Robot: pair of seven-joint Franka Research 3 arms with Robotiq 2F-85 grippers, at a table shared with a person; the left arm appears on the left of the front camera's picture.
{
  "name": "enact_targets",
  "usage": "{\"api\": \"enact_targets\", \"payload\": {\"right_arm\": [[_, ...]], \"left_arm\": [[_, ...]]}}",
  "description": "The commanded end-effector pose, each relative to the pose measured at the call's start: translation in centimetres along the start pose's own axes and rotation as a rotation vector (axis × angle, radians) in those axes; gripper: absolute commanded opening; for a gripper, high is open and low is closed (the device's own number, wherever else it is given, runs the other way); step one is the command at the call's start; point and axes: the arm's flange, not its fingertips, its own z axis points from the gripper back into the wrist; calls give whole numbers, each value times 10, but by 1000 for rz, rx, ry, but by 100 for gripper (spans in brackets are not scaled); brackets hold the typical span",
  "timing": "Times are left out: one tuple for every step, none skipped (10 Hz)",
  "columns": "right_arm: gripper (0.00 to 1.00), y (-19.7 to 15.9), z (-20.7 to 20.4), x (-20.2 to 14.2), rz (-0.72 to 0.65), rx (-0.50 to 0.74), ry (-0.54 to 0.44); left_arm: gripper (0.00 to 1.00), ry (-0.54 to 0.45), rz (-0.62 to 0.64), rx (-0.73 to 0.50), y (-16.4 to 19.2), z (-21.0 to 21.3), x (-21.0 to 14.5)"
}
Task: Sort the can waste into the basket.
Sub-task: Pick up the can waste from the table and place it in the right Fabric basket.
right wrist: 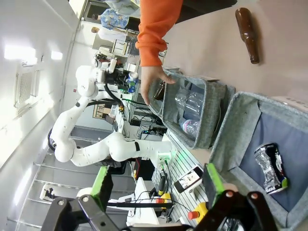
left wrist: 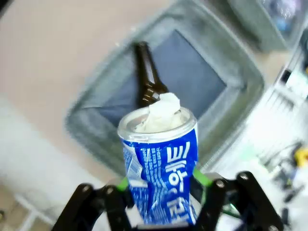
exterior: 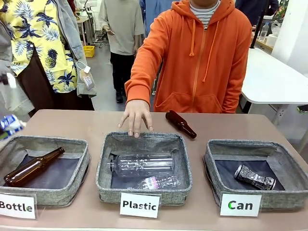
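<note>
Gripping the blue-and-white can (left wrist: 161, 154) at lower centre, our left gripper (left wrist: 162, 182) is clamped over what we take, blurrily, for a bottle bin (left wrist: 243, 72). Lower right, the dark can (exterior: 254, 178) lies in the basket (exterior: 290, 166) — the right gripper (right wrist: 156, 185) gapes empty.

Front camera faces across the table (exterior: 231, 125); right wrist camera shares basket (exterior: 284, 199).

table (exterior: 72, 122): brown top | bin carded "Bottle" (exterior: 53, 195): at left, one brown glass bottle (exterior: 33, 167) lying slantwise inside | bin carded "Plastic" (exterior: 107, 188): in the middle, large clear bottle (exterior: 142, 165) on its side, smaller crushed clear bottle (exterior: 156, 183) with pink label nearer the front wall | loose brown bottle (exterior: 181, 123): lying on the table just beyond the middle bin's far right corner
</note>
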Motion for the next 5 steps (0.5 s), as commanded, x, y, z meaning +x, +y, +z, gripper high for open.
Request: {"api": "enact_targets", "payload": {"right_arm": [[100, 2, 1, 0, 18, 0, 7], [100, 2, 1, 0, 18, 0, 7], [100, 2, 1, 0, 18, 0, 7], [100, 2, 1, 0, 18, 0, 7], [100, 2, 1, 0, 18, 0, 7]], "left_arm": [[0, -27, -497, 109, -29, -14, 10], [0, -39, -607, 99, -34, -16, 13], [0, -77, -602, 91, -33, -14, 16], [0, -43, -463, 89, -17, -9, 20], [0, 22, -484, 84, -48, -15, 26]]}}
